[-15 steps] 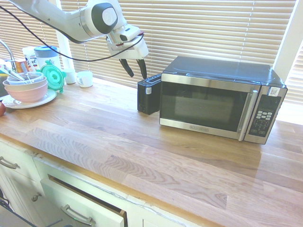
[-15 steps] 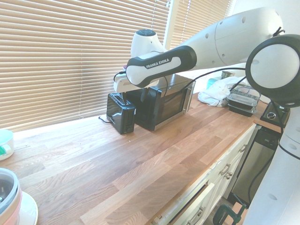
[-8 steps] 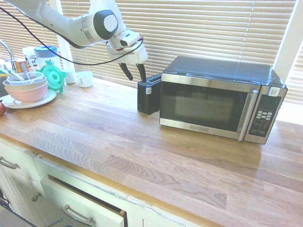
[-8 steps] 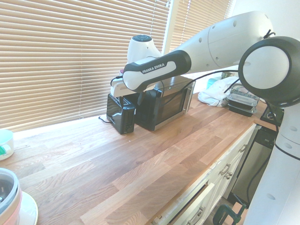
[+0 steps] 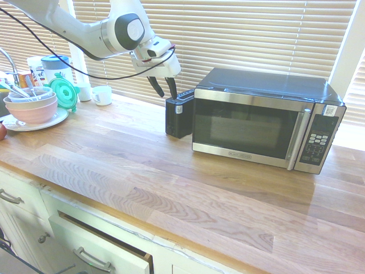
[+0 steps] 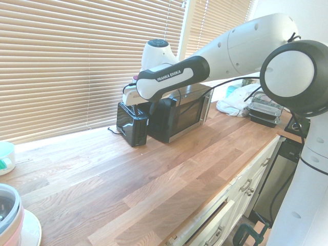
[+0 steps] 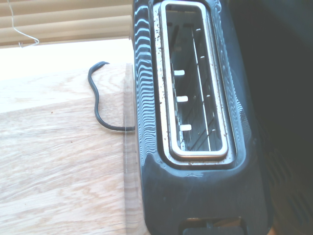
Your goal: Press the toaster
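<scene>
wooden counter (image 5: 171,171); toaster (image 5: 178,116), microwave (image 5: 265,123)

Kitchen setting. Long wooden bench (image 5: 171,171), butcher-block planks, pale to mid-brown, grain running lengthwise. White cabinet fronts (image 5: 85,240) below it with metal bar handles; one drawer (image 5: 102,245) stands slightly ajar. Behind the bench, windows covered by wooden slat blinds (image 5: 239,34), slats closed down, strong daylight glowing through; a white frame post (image 5: 77,43) separates two blind sections. A second blind (image 6: 220,20) covers the window past the corner. Bright glare along the sill and across the bench top. Upper right in the second exterior view, plain white wall (image 6: 266,7).
</scene>
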`<action>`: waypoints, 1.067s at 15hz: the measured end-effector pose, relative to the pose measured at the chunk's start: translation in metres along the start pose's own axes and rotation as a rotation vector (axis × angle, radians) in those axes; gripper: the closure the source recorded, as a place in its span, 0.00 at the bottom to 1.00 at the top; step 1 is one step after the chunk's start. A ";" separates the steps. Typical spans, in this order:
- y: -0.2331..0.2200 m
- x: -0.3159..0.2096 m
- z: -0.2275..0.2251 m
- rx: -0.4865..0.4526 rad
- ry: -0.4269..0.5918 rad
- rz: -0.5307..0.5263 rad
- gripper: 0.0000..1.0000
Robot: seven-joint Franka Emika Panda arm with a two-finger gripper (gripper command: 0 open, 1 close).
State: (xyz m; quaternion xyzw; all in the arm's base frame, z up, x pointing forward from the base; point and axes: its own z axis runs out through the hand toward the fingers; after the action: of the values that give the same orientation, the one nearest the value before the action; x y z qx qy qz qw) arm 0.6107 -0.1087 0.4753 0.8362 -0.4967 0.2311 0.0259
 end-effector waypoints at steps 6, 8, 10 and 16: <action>0.000 0.000 0.007 0.004 -0.006 -0.006 1.00; 0.003 0.003 0.008 0.005 -0.008 -0.003 1.00; 0.005 0.004 0.008 0.005 -0.009 -0.004 1.00; 0.000 -0.002 0.015 0.011 -0.014 -0.016 1.00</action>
State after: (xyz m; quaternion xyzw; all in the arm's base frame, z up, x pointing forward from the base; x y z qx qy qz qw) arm 0.6155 -0.1114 0.4610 0.8417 -0.4890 0.2279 0.0195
